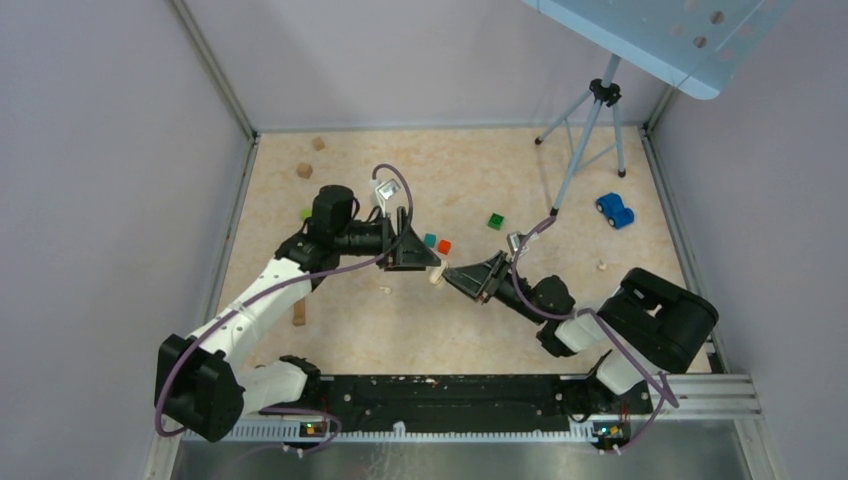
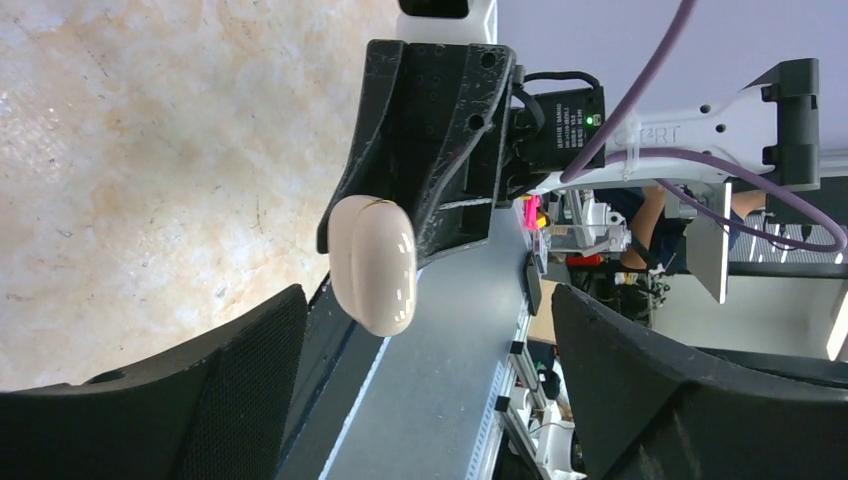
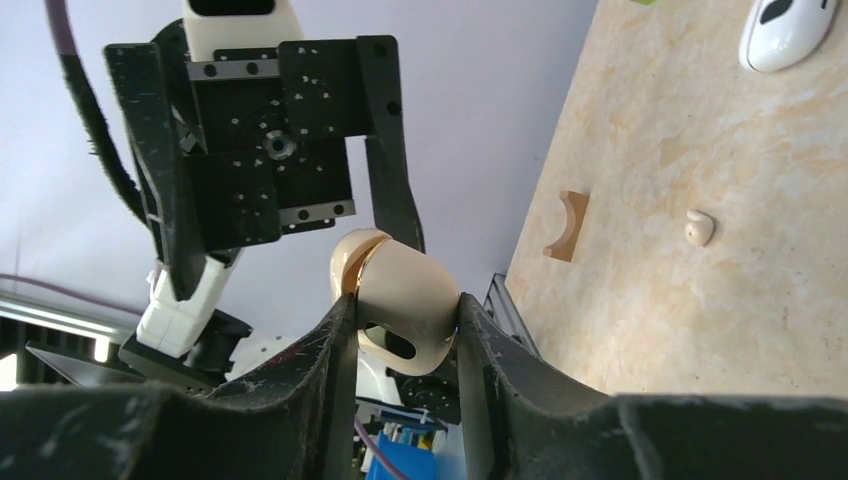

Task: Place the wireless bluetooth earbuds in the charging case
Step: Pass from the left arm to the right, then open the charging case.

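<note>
Right pincer (image 3: 405, 315): closed on the case (image 3: 398, 285), one finger pressed against each side; I read this as a firm pinch.
Case: up in the air above the table (image 1: 520, 300), between the two arms, its rounded end sticking out past the right fingertips. A thin gold seam runs around it (I cannot tell whether the lid is fully shut).
Left pincer (image 2: 430, 335): fingers spread wide with nothing between them. The case hangs just ahead of it, not touching either finger.
Earbud (image 3: 699, 228): one small white piece lying loose on the table, well apart from the case and beside a wooden arch block (image 3: 567, 225). I cannot pick out the second one.
Left arm: reaching in from the left, wrist turned toward the right arm.
Around the meeting point: a teal cube (image 1: 429, 240) and an orange cube (image 1: 444, 246) side by side just behind the pincers, with a green cube (image 1: 496, 221) farther back.
Far right: a blue toy car (image 1: 615, 210) near a tripod (image 1: 590, 130).
</note>
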Controlling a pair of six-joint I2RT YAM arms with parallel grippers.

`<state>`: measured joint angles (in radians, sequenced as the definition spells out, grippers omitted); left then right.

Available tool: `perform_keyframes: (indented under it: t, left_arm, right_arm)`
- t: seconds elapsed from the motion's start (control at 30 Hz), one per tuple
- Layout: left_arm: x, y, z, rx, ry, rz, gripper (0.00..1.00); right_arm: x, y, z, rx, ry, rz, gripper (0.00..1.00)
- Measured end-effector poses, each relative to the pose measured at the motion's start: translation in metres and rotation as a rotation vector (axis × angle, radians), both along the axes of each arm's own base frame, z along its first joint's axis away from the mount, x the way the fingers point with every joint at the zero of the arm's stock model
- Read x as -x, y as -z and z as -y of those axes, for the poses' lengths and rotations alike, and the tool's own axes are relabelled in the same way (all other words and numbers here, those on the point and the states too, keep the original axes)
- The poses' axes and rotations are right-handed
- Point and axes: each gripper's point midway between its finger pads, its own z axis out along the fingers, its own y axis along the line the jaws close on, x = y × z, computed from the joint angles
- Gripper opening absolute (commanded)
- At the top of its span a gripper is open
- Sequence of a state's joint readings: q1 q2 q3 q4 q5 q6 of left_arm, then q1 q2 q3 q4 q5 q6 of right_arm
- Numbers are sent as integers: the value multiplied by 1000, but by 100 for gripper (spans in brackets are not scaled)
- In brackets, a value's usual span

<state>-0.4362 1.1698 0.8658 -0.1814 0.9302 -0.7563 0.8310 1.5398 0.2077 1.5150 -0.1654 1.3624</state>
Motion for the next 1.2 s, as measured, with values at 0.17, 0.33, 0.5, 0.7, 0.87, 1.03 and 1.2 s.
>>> perform_keyframes:
  t: [0.17,0.33,0.5,0.7,0.87,1.03,1.2]
  left_arm:
    - [0,3,-1,-11,8,18,89]
    - [4,12,-5,-44,24,36,88]
    - [7,15,-6,-51,48,51,87]
    - [10,26,-6,-70,78,31,80]
    - [12,34,-8,-94,84,-1,77]
    - [9,31,-10,-118,66,0,74]
    - [-3,26,-24,-123,5,-6,76]
  right_arm:
    - [2,-12,2,-17,-1,38,0]
    - [5,-17,1,-22,-14,62,0]
    - [7,-18,-1,-19,-27,72,0]
    - [7,-22,-3,-25,-39,82,0]
    - [9,-18,-4,-14,-51,74,0]
    - [10,-18,-4,-12,-55,73,0]
    - [10,-18,-4,-14,-55,67,0]
